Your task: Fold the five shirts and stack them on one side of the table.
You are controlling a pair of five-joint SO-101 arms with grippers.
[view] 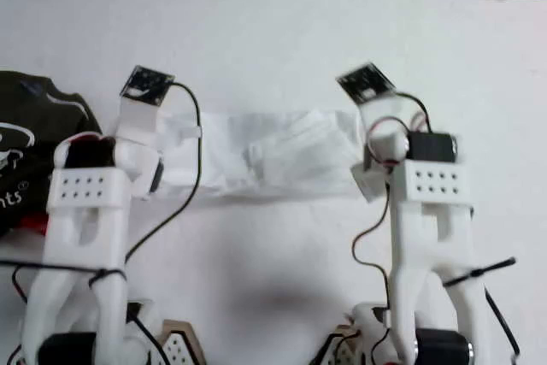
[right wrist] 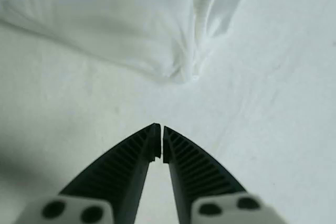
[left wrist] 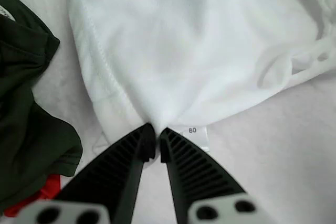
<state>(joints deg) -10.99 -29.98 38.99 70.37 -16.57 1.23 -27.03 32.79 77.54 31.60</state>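
Bare table (view: 273, 32) lies open toward 12 o'clock; dark shirts (view: 34, 126) crowd the 9 edge. The white shirt (view: 256, 160) runs long from 9 to 3. The left gripper (left wrist: 156, 141) pinches its hem; the right gripper (right wrist: 160, 141) is closed, empty.

One table (view: 273, 32) carried three pieces of clothing: one white shirt (view: 273, 156) in the middle, one dark shirt (view: 34, 121) at the left, and one bit of red cloth (left wrist: 44, 195) under the dark one. Two arms stood at the near edge, the left arm (view: 81, 203) and the right arm (view: 432, 203), with two hands between them: the left hand (left wrist: 156, 132) and the right hand (right wrist: 158, 129).
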